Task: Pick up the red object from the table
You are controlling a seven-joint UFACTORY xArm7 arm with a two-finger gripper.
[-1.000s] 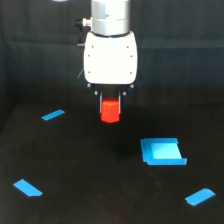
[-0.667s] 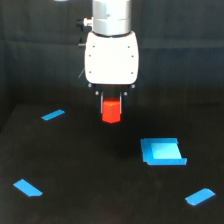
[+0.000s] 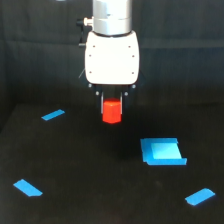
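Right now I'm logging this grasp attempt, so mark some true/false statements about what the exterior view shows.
1. The red object sits between the gripper's fingers. True.
2. Only two blue pieces lie on the table. False: four show, including a larger blue tray.
3. The blue tray lies toward the exterior view's right of the red object. True.
4. The red object rests inside the blue tray. False: it is at the gripper, apart from the tray.
5. The arm's housing is white. True.

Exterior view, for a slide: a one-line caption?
Claw holds red block above black table among blue pieces.
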